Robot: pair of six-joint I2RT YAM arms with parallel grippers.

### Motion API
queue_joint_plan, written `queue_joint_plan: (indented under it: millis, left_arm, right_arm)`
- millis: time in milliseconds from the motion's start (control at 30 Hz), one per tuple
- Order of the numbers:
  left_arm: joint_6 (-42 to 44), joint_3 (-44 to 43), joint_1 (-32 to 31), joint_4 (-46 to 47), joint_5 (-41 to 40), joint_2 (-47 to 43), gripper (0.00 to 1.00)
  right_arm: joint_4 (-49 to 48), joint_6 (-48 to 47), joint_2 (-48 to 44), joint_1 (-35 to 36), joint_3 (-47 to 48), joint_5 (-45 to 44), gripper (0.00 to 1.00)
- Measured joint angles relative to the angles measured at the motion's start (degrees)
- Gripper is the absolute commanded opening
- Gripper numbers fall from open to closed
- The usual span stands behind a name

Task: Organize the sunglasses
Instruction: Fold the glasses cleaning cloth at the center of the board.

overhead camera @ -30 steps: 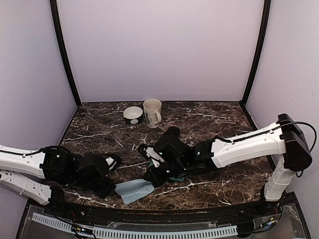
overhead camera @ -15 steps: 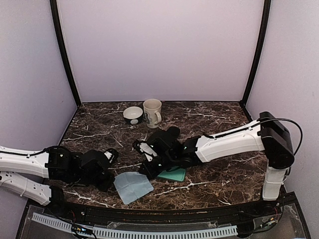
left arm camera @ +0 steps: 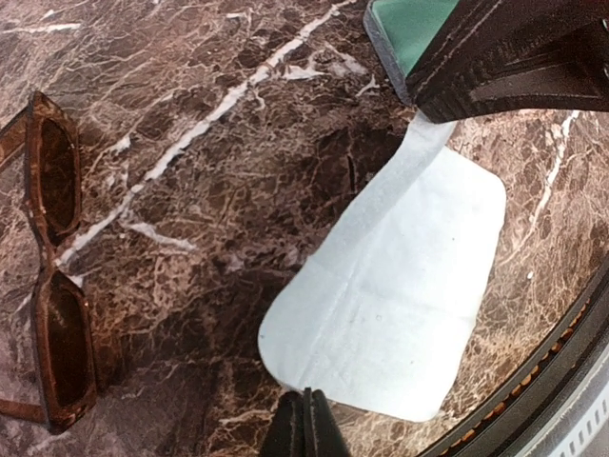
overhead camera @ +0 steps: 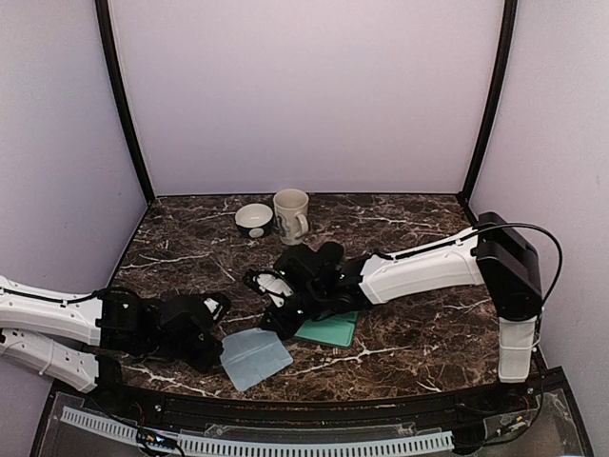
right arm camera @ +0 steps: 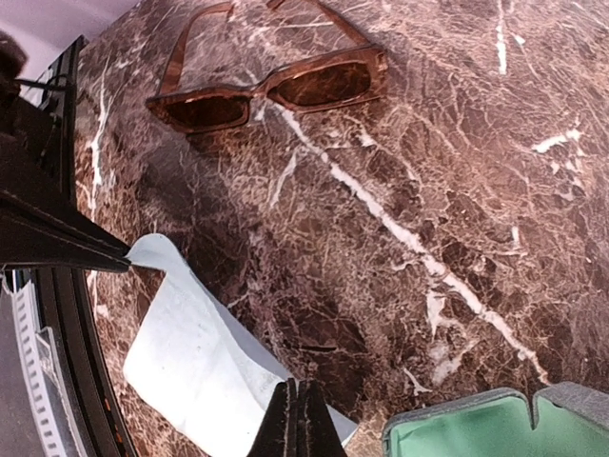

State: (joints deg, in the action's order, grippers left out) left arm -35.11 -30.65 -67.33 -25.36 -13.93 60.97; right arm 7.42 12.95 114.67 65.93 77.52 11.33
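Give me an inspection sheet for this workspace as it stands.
Surface: dark marble table, no spills seen.
Job's things: pale cloth; brown sunglasses on the marble, arms unfolded; no second pair made out.
Clutter: open green-lined case, mug, bowl.
Grippers: left gripper and right gripper each shut on a cloth edge.
Cables: black cable looped by the right arm.
Surroundings: lilac walls, black posts.

Top view: high, at the front, facing back wall (overhead camera: 304,95). Both wrist views: close, downward; share cloth (left arm camera: 395,295), brown sunglasses (left arm camera: 67,347).
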Motion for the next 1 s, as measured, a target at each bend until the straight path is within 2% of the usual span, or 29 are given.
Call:
queue_joint_plan:
  millis: [333, 533, 1000]
  left_arm:
    - [2.1, 4.1, -1.4, 6.5, 4.7, 0.3, 0.0]
    - [3.9, 4.1, -2.8, 9.4, 7.7, 4.7, 0.0]
    - [4.0, 2.6, -5.4, 10.8, 10.1, 9.5, 0.0]
  right_arm:
    - [-0.1, -6.4, 0.0, 0.0, -4.2, 3.1, 0.0]
    - [0.3, -9.3, 0.0, 0.0, -5.7, 3.8, 0.0]
    - [-0.7, -9.9, -3.0, -0.1, -10.0, 5.3, 0.0]
